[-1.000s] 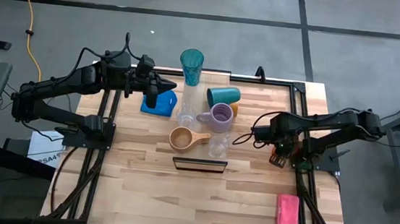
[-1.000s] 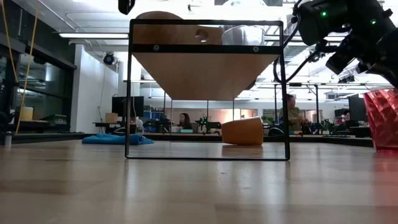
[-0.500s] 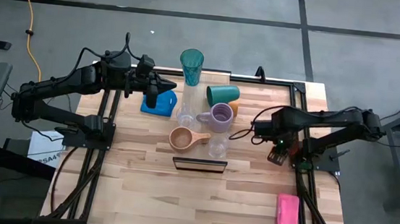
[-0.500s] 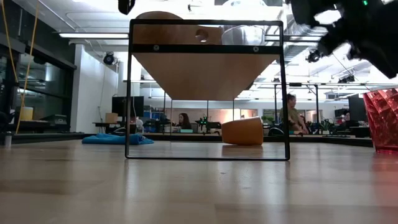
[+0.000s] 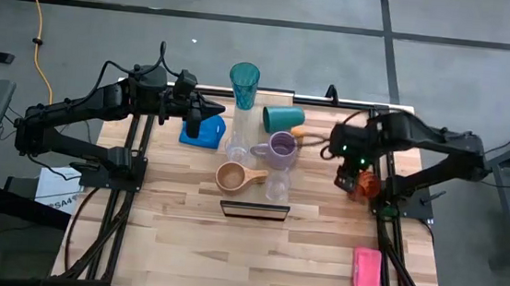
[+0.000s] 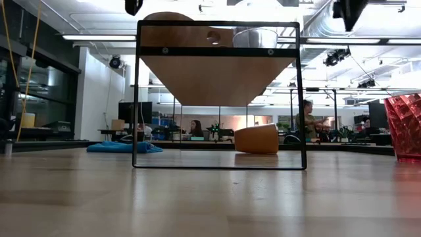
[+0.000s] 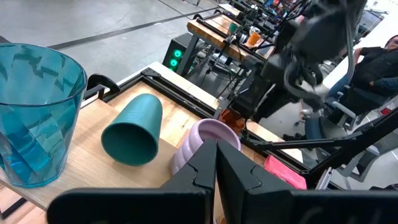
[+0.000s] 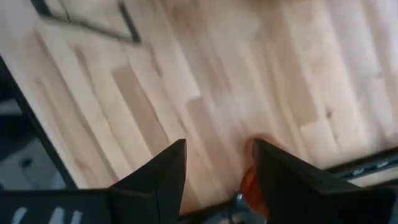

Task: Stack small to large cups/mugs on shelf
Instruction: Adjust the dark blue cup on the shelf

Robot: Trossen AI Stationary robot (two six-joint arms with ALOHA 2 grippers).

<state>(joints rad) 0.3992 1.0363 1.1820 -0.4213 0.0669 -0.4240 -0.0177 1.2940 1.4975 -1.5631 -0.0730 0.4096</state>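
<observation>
Shelf point(image 5: 254, 210) stands at table centre, seen from above in the high view; in the low view its black frame and light-wood board point(image 6: 217, 72) fill the middle, w/ tan mug point(image 6: 174, 26) and a clear glass point(image 6: 255, 36) showing at the top. From above: tan mug point(image 5: 235, 176) w/ handle pointing toward lavender mug point(image 5: 280, 150); clear glass point(image 5: 276, 187) just beside tan mug, second clear glass point(image 5: 235, 144) beside lavender mug and near teal tumbler point(image 5: 243, 84), which stands upright at the far edge. Dark green cup point(image 5: 284, 121) lies on its side next to lavender mug, orange cup point(image 5: 298, 138) partly hidden behind it; low view shows orange cup point(image 6: 256, 139) lying on its side. Red cup point(image 5: 365, 184) stands upright near the table's right edge, apart from the rest, also at the right in low view point(image 6: 404, 125). Right gripper point(image 5: 344, 180) hangs just beside/above red cup, fingers point(image 8: 158, 171) spread apart w/ nothing between them; a reddish-orange bit shows past one finger. Left gripper point(image 5: 209, 120) sits over blue cloth point(image 5: 202, 131) at the far-left, fingers point(image 7: 214, 165) pressed fully together, holding nothing. Pink sponge point(image 5: 366, 272) lies near the front-right corner, well apart. People sit in the room beyond.
</observation>
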